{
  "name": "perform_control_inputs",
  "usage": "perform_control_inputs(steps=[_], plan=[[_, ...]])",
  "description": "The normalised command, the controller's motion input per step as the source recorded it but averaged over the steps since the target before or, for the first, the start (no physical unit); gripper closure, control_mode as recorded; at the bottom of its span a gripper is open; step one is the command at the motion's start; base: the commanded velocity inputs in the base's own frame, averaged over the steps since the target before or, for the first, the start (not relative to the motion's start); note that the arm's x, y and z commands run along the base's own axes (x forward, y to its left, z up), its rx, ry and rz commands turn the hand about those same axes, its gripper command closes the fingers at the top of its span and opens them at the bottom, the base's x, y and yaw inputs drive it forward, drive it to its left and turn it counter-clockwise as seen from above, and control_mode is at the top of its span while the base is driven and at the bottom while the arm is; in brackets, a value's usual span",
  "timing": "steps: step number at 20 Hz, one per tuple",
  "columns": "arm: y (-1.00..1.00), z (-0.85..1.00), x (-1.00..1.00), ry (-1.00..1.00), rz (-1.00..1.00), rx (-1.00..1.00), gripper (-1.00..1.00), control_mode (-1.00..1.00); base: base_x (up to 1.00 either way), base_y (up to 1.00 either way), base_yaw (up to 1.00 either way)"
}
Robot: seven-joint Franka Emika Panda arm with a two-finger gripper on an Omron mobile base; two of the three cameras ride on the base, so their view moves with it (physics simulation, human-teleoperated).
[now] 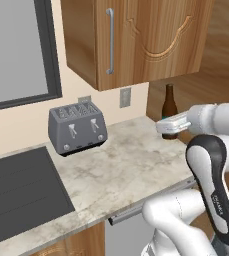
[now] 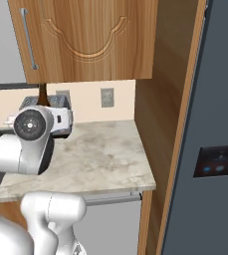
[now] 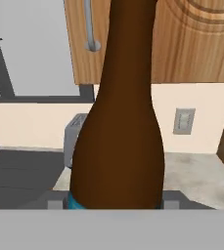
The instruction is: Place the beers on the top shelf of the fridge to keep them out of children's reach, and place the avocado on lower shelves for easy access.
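A brown beer bottle [image 1: 169,106] with a teal label edge stands upright in my gripper. My gripper [image 1: 169,128] is shut on its lower body. In the hand view the brown bottle [image 3: 121,122] rises right in front of the camera, and the gripper [image 3: 112,201] clamps it from both sides. In the right base view the bottle's neck [image 2: 42,93] pokes up behind my wrist. The dark blue-grey fridge [image 2: 212,99] stands to the right with its door closed. I cannot tell whether the bottle's base touches the counter.
A grey toaster [image 1: 77,129] sits against the wall at the counter's back left, beside a dark cooktop [image 1: 21,192]. A wooden wall cabinet [image 1: 136,35] hangs low over the bottle. A tall wooden panel [image 2: 160,119] separates the counter from the fridge.
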Motion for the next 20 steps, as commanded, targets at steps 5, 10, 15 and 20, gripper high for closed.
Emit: perform_control_inputs(steps=[5, 10, 15, 20], plan=[[0.0, 0.0, 0.0, 0.0, 0.1, 0.18, 1.0, -1.0, 0.0, 0.0, 0.0], [0.14, 0.0, -0.16, 0.05, 0.0, -0.09, 1.0, -1.0, 0.0, 0.0, 0.0], [0.05, 0.03, -0.35, 0.05, 0.0, -0.16, 1.0, -1.0, 0.0, 0.0, 0.0], [0.02, 0.05, -0.13, 0.07, -0.01, -0.13, 1.0, -1.0, 0.0, 0.0, 0.0]])
